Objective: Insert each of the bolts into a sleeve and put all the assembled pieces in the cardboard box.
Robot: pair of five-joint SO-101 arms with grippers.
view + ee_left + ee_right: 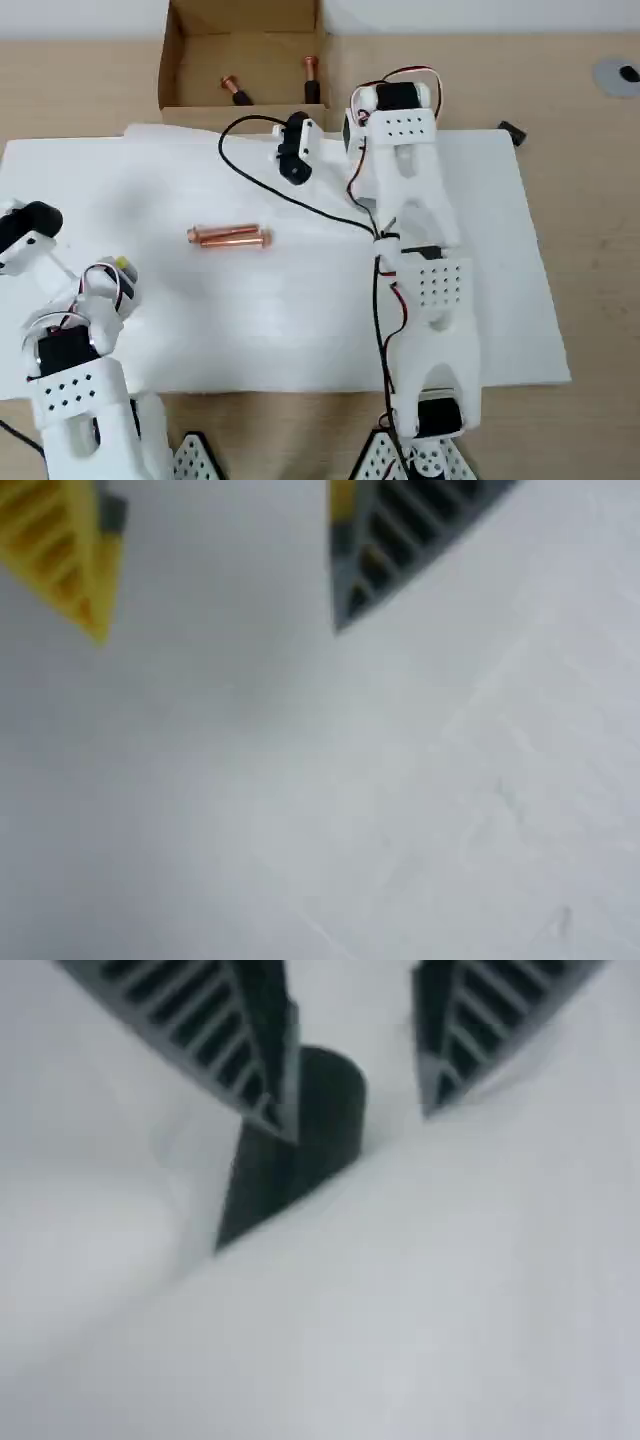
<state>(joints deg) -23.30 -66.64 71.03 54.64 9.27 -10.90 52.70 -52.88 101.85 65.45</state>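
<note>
Right gripper (pixel 352 1115): fingers spread. A black sleeve (pixel 300 1150) lies partly hidden behind a fold of the white sheet (pixel 450 1310) between them, against one finger (pixel 230 1040), with a gap to the other. Not clamped.

Left gripper (pixel 220 620): fingers released, one yellow and one dark, well apart. They hang over the bare sheet with nothing between them.

High view: right gripper (pixel 297 150) sits at the far edge of the sheet, just in front of the cardboard box (pixel 170 60). The right arm (pixel 430 290) stretches up from the near bench edge. The left arm (pixel 75 385) is folded at the near left corner.

Two copper bolts (pixel 230 237) lie side by side, touching, mid-sheet, well apart from both arms.

In the box are two assembled pieces, one at left (pixel 237 92) and one at right (pixel 312 80). The sheet lies on a wooden bench (pixel 580 200).
</note>
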